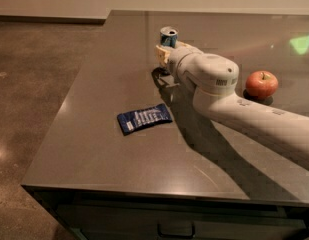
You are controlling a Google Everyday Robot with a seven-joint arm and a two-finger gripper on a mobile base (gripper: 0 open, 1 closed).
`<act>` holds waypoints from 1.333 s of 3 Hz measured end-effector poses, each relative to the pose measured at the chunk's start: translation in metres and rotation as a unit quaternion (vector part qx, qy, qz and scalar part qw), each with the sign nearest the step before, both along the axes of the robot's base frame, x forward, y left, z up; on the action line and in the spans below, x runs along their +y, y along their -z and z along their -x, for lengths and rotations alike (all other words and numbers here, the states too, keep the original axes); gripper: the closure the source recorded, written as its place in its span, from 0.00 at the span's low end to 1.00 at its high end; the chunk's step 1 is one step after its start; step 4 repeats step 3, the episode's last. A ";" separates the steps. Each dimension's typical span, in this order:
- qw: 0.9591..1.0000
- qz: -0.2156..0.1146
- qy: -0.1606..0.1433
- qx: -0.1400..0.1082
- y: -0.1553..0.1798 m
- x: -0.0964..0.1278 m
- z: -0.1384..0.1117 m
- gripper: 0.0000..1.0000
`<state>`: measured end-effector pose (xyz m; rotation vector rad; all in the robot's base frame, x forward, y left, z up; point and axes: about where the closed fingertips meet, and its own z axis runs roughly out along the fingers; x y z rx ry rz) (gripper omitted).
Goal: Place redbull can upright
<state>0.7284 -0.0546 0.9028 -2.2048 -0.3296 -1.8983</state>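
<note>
The redbull can (168, 36) stands with its silver top up at the far middle of the dark table (99, 149); only its upper part shows. My gripper (165, 53) is right in front of the can at the end of the white arm (229, 104), and it hides the can's lower half. The arm reaches in from the right. Whether the can's base rests on the table is hidden.
A flat dark blue snack packet (144, 118) lies on the table in front of the gripper, toward the left. A red apple (261, 84) sits to the right, behind the arm. The table's left edge drops to a concrete floor (34, 84).
</note>
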 end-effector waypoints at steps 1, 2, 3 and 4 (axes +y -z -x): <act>1.000 0.000 0.000 0.000 0.000 0.000 0.000 0.13; 1.000 0.000 -0.001 0.000 -0.001 0.001 0.000 0.00; 1.000 0.000 -0.001 0.000 -0.001 0.001 0.000 0.00; 1.000 0.000 -0.001 0.000 -0.001 0.001 0.000 0.00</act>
